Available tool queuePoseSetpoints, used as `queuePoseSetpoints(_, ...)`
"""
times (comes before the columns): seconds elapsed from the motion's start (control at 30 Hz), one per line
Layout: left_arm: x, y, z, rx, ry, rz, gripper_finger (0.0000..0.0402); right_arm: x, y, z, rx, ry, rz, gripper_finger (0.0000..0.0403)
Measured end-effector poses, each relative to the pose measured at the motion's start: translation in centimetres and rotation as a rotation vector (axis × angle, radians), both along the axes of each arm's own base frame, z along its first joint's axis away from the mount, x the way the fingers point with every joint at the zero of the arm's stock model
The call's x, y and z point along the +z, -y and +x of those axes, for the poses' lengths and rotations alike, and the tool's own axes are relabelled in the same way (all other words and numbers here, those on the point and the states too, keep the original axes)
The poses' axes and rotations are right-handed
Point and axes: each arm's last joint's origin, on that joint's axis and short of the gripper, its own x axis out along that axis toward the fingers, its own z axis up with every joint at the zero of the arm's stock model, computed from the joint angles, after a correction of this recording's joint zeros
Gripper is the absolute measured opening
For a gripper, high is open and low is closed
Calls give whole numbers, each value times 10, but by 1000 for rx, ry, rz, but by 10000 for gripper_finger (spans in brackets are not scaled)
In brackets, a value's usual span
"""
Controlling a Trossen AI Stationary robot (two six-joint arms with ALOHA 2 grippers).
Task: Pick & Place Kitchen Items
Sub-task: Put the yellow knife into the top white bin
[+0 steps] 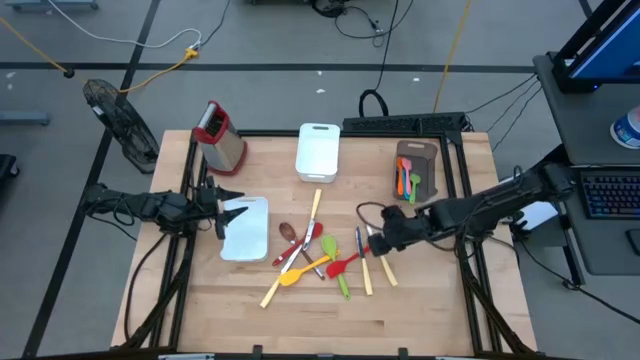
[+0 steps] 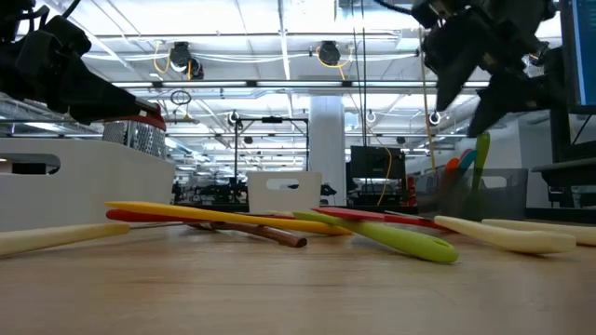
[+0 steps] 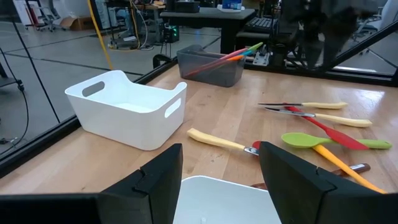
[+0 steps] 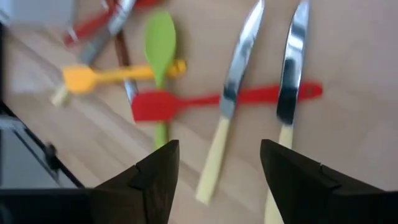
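The right gripper (image 1: 372, 238) hangs above the tabletop (image 1: 420, 310), just right of the scattered utensils, with its fingers (image 4: 149, 180) partly open and nothing between them. Its wrist view looks down on two knives with pale handles (image 4: 225, 106) lying side by side across a red spatula (image 4: 205, 101), which rests just right of the heap.

The heap itself is the landmark — a green spoon (image 1: 341, 276), a yellow spatula (image 1: 297, 275) and a red spoon (image 1: 303, 244) crossing one another near the middle of the tabletop, along with a long pale-handled utensil (image 1: 314, 210) pointing toward the back.

Left of the heap, the left gripper (image 1: 222, 213) hovers over a white tray (image 1: 252, 240), its fingers (image 3: 155, 177) partly open and empty.

Behind the heap stands a white bin (image 1: 318, 152) — and to the bin's left, a steel grater with a red top (image 1: 222, 136). To the right of the heap and farther back, a brown tray (image 1: 417, 168) holds several utensils in orange, green and blue (image 1: 406, 181).
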Motion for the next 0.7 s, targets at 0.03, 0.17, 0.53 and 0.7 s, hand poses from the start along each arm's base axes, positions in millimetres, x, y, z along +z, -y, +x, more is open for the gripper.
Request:
queuePoseSetpoints(0.03,0,0,0,0,0,0,218,-5,-3,2,16,-31,17,221)
queuePoseSetpoints(0.17,0,0,0,1,2,-7,218,-26,-14,7,41,-137,18,220)
queuePoseSetpoints(0.53,0,0,0,-3,-5,19,218,-48,-20,23,105,-296,-2,221)
queuePoseSetpoints(0.7,0,0,0,-3,-5,19,218,-61,-19,23,99,-377,-27,219)
